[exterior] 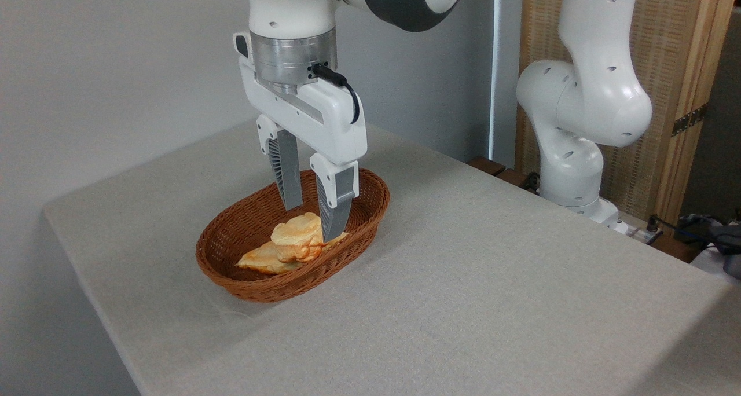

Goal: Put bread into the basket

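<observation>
small pile of golden-yellow food pieces | inside oval brown wicker basket (243, 280), lower centre of frame | jaws of gripper (315, 219) apart, above it, grip unclear

Bright, even diffuse light; soft faint shadows; sharp focus, no glare.

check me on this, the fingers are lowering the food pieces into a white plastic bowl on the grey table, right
Not quite: the container is a brown woven wicker basket, not a white plastic bowl. The camera view shows the fingers open above the food pieces inside it, on the grey table.
</observation>
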`<state>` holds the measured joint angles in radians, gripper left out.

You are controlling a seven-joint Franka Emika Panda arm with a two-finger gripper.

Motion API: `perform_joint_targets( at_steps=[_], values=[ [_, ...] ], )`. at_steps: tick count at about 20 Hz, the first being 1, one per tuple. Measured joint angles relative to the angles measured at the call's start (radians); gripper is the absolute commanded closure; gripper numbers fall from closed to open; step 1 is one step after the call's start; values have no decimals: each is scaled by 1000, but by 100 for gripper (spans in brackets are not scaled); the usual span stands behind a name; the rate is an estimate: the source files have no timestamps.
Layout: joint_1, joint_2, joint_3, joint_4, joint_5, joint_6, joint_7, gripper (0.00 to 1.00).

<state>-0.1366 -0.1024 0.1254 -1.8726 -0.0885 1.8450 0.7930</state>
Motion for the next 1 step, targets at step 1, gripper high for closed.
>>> perform_joint_targets(
  at_steps=[1],
  values=[
    [0,0,0,0,1,0,0,0]
  ],
)
